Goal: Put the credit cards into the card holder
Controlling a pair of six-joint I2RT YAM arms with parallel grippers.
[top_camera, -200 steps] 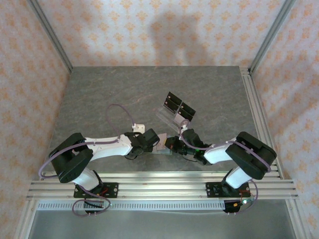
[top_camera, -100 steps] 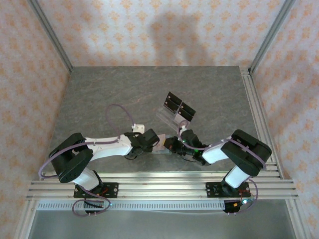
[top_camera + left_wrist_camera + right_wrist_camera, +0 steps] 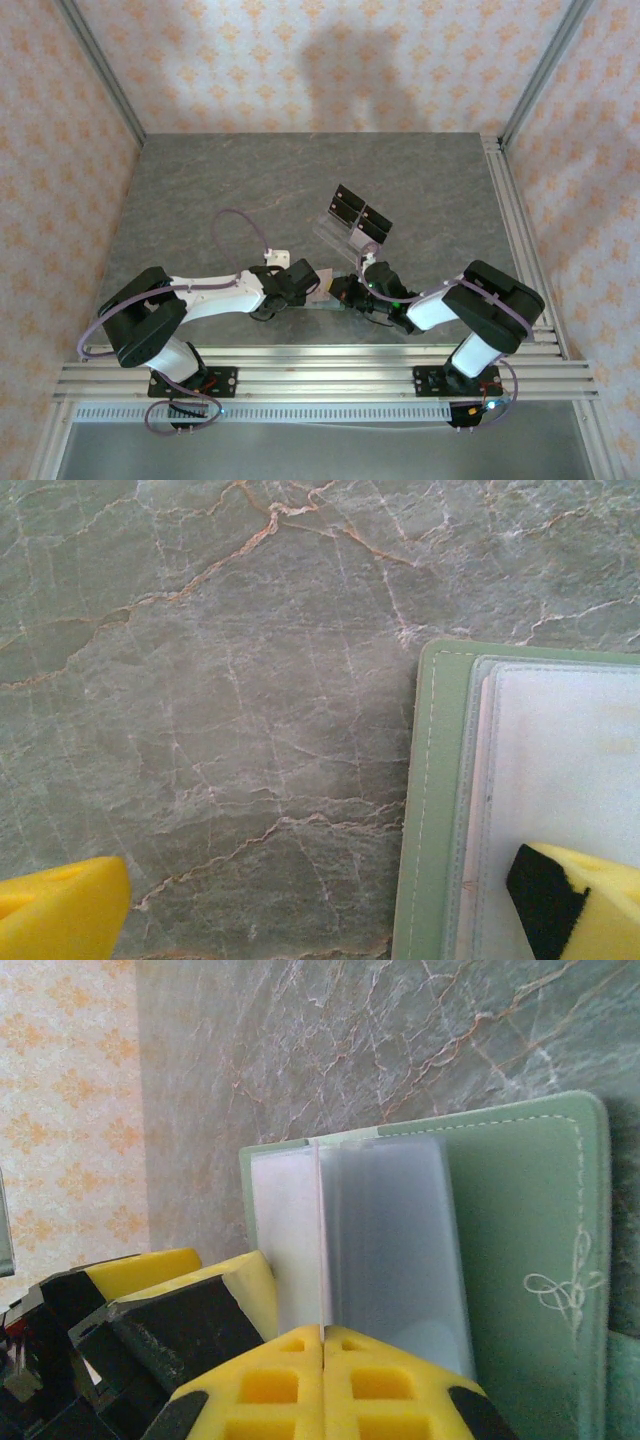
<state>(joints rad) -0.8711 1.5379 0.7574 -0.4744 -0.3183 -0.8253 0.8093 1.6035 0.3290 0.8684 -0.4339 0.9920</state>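
your right arm's elbow has crept slightly inward over the last second; the left arm has stayed where it was. right gripper is closed tight, its yellow fingers pressed flat together. the edge of a clear leaf runs straight into their seam, but you cannot tell whether it is truly pinched. left gripper stands wide: one yellow fingertip is over bare table, and the other, with a black pad, is over the card holder. both grippers meet at that holder near the table's front edge, and from above the wrists cover nearly all of it. the holder lies open, with a sage-green cover, pale stitching, a curled flourish, rounded corners and a glossy whitish panel inside. a thin pinkish edge runs along that panel in the left wrist view; whether it is a card is hard to say. four black credit cards sit tilted on a clear stand behind the grippers, apart from the holder. the table is grey-green stone, veined in rust and white.
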